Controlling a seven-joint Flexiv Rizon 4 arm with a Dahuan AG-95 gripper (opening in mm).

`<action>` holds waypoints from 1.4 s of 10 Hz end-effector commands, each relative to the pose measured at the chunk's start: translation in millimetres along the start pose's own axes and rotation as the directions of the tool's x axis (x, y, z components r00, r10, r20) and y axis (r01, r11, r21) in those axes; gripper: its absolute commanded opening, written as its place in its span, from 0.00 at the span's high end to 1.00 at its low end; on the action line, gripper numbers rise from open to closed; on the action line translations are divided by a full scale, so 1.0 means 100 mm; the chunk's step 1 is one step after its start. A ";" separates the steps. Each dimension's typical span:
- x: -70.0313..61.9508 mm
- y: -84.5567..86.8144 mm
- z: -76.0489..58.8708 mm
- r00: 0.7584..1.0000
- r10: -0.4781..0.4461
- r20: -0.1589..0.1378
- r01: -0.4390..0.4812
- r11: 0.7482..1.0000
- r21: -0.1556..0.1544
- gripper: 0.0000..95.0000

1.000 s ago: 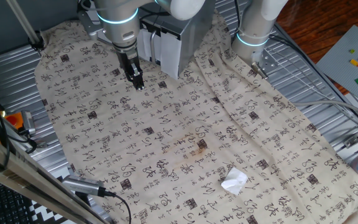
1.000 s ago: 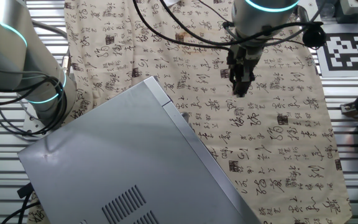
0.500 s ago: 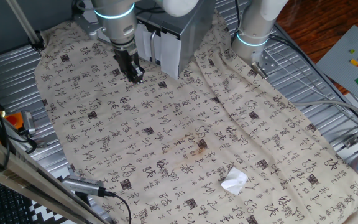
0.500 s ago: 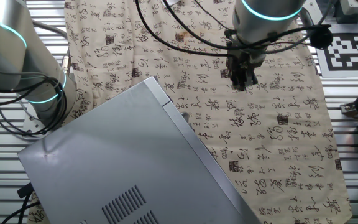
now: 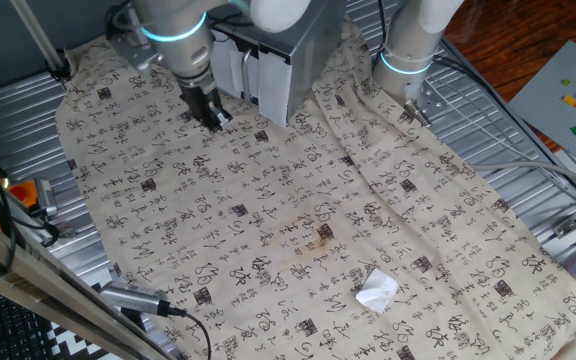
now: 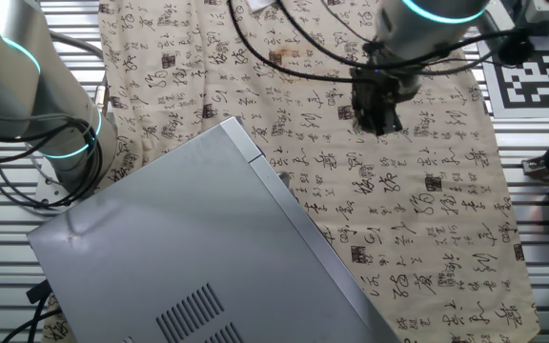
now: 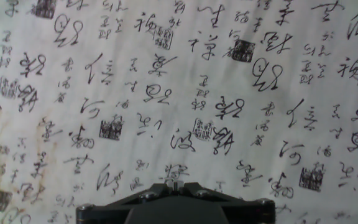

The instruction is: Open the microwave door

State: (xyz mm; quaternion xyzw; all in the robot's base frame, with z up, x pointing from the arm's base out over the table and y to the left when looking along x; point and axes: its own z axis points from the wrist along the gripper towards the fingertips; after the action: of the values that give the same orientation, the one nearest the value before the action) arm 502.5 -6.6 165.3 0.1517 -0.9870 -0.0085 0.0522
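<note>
Silver-grey metal, the microwave [image 5: 286, 50] stands at the far edge of the worktop in one fixed view, and its door [image 5: 251, 75] sits flush against the box, facing out over the cloth [image 5: 298, 220]. I hang my gripper [image 5: 212, 117] just beside that door, well above the cloth and apart from the panel. My fingers look drawn close together with nothing between them. A crumpled white scrap [image 5: 377, 290] lies well apart, toward the near edge.
</note>
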 end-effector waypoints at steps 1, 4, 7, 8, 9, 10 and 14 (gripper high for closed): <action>0.09 -0.20 0.01 0.995 -0.038 -0.096 0.042 0.999 0.034 1.00; 0.25 -0.42 -0.02 0.983 -0.070 -0.170 0.080 0.995 0.052 1.00; 0.46 -0.59 -0.07 0.965 -0.112 -0.239 0.122 0.992 0.027 0.80; 0.53 -0.61 -0.09 0.959 -0.118 -0.259 0.129 0.991 0.025 0.80; 0.59 -0.62 -0.10 0.952 -0.124 -0.279 0.135 0.991 0.021 0.80; 0.63 -0.62 -0.10 0.948 -0.128 -0.292 0.138 0.990 0.014 0.80; 0.89 -0.64 -0.13 0.926 -0.137 -0.351 0.146 0.989 0.000 0.60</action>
State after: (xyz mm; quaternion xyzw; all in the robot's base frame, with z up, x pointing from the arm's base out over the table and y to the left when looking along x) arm 440.3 -93.6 185.4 0.2215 -0.9480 0.0268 0.2270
